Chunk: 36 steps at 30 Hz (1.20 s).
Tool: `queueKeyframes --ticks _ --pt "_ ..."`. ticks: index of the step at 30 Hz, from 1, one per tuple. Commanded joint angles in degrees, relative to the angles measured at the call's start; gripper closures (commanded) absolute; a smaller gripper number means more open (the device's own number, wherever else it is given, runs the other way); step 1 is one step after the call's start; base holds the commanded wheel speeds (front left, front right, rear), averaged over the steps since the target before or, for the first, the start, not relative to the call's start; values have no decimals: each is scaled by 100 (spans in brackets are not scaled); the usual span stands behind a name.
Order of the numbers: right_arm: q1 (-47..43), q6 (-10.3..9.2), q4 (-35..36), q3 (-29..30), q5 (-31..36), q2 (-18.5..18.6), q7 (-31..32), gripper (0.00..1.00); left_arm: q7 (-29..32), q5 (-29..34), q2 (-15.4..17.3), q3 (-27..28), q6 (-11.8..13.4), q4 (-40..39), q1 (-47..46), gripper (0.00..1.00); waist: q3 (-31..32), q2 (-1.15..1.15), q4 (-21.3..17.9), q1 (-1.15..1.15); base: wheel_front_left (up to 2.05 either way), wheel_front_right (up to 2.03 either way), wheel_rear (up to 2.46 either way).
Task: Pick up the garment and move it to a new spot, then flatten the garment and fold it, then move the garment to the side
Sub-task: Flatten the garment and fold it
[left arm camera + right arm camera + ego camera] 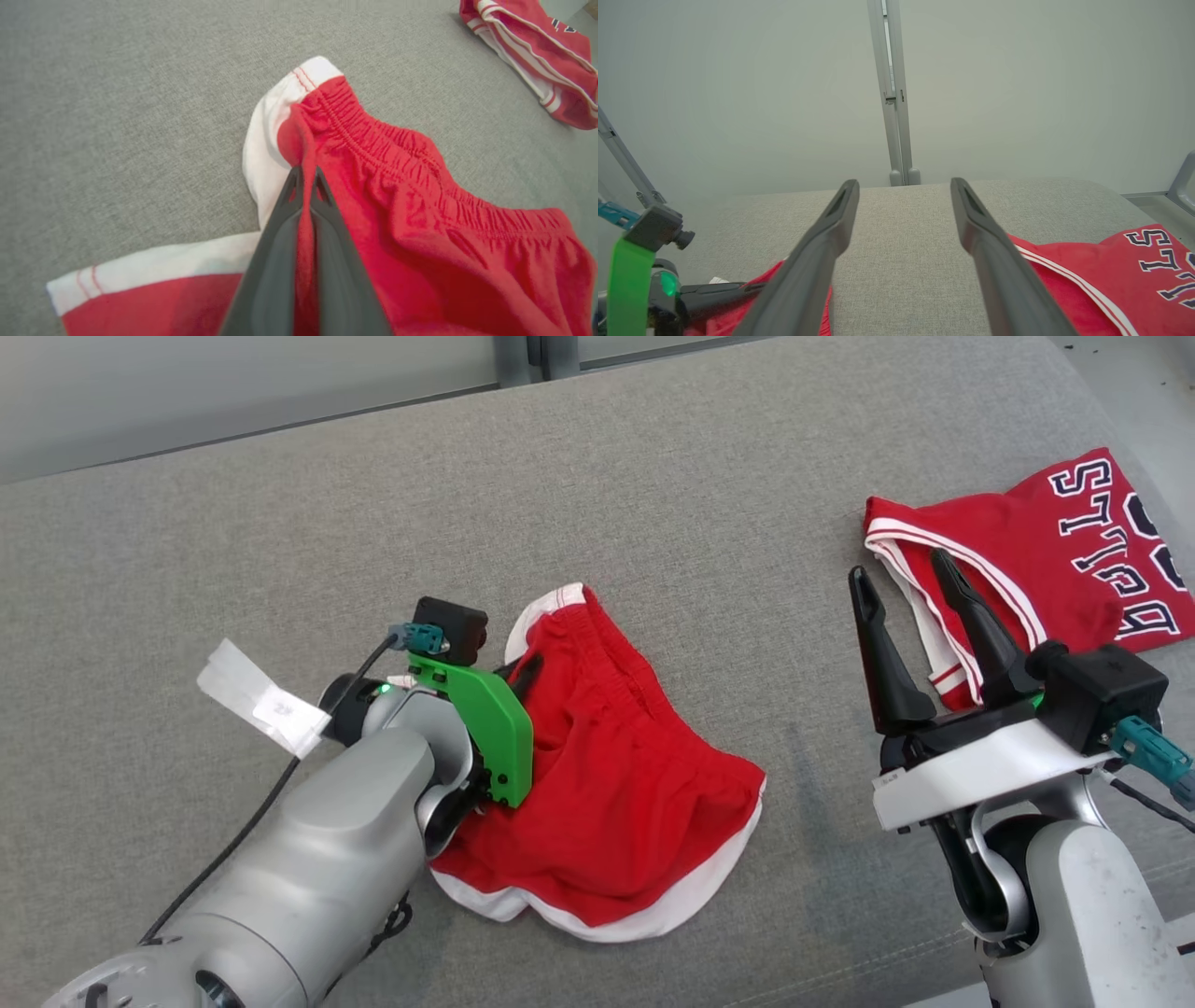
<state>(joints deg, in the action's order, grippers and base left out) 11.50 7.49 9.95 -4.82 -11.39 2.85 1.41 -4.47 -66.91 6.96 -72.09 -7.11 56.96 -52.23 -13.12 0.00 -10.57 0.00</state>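
The garment (616,784) is a pair of red shorts with white trim and an elastic waistband, lying crumpled in the middle of the grey cushion (373,523). My left gripper (527,674) comes in from the garment's left side. In the left wrist view the garment (420,224) has a raised fold of red cloth just below the waistband, and the left gripper (306,175) is shut on that fold. My right gripper (899,571) hangs open above the cushion to the garment's right, at the edge of a red jersey (1027,551). Nothing sits between the right gripper (903,183) fingers.
The red jersey (1101,270), with white stripes and dark lettering, lies at the cushion's far right edge. A pale wall with a grey post (894,93) stands behind the cushion. A white tag (261,700) sticks out from my left wrist.
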Motion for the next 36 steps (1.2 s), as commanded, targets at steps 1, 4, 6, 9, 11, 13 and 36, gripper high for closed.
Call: queueKeyframes --ticks 1,4,6,9,11,13,36 --pt "95 0 15 1 4 11 -26 0 -135 81 -6 28 -29 60 -192 100 -89 0 -86 0 0 0 0" --pt "142 0 5 -12 6 11 -51 0 -399 145 -35 47 -29 167 -420 100 -139 0 -138 0 0 0 0" --pt "173 0 -14 -39 -1 9 -57 0 -584 199 -48 69 -28 253 -602 100 -163 0 -190 0 0 0 0" --pt "187 0 -36 -73 -36 10 -77 0 -800 295 -94 108 26 433 -866 100 -186 0 -275 0 0 0 0" --pt "204 0 -62 -98 -59 10 -81 0 -914 395 -132 135 97 541 -1047 100 -206 0 -340 0 0 0 0" --pt "222 0 -78 -109 -66 10 -87 0 -954 444 -151 144 120 577 -1124 100 -214 0 -371 0 0 0 0" --pt "-118 0 -175 129 -8 12 -49 0 -1076 1330 -93 1614 437 -26 -362 0 326 0 302 0 0 0 0"
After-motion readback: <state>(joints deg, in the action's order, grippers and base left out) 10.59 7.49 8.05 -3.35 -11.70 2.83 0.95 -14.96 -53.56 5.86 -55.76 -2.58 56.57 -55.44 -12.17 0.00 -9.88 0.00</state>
